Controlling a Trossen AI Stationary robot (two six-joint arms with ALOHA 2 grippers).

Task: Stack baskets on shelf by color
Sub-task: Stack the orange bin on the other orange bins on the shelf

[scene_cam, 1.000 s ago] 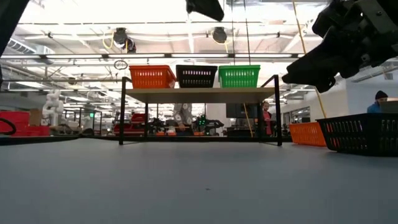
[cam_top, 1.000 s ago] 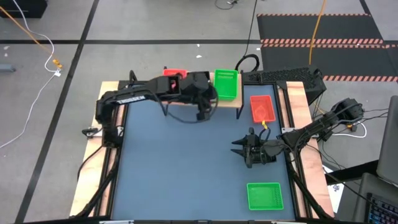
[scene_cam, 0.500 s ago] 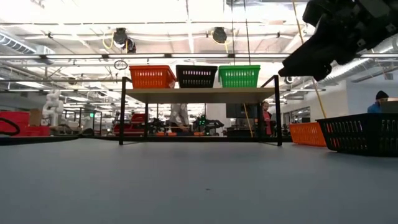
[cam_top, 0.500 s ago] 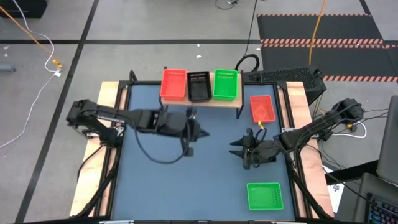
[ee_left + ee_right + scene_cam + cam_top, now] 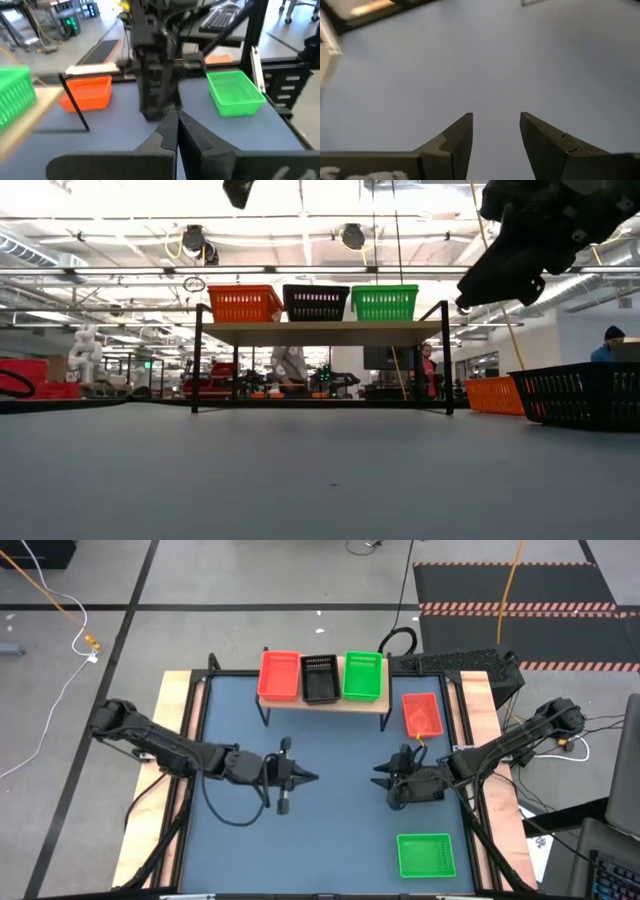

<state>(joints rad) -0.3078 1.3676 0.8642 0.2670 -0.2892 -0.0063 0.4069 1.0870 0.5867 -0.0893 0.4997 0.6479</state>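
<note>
- While both arms hang above the blue table (image 5: 240,860), the shelf (image 5: 322,703) stands at the table's far edge and serves as the landmark for every place below.
- On the shelf, a red basket (image 5: 279,674), a black basket (image 5: 320,677) and a green basket (image 5: 362,676) sit side by side in that order from left to right, filling its top; in the low view they show as one row with narrow gaps between them.
- Nearer than the shelf and toward its left end, the left gripper (image 5: 312,778) hovers over bare table with its fingers pressed together, holding nothing.
- Between the shelf's legs and the two grippers the blue surface lies open, and under the plank the low view shows clear space from leg to leg.
- Nearer than the shelf's right end, the right gripper (image 5: 378,778) faces the left one across a gap, its fingers (image 5: 456,137) spread apart and empty above bare table.
- Just right of the shelf a second red basket (image 5: 421,713) lies on the table close to the right rim.
- Well nearer than the shelf, a second green basket (image 5: 426,855) rests by the table's near right corner.
- At the right edge of the low view another black basket (image 5: 585,395) stands on the table.
- No label or writing can be read on any basket.
</note>
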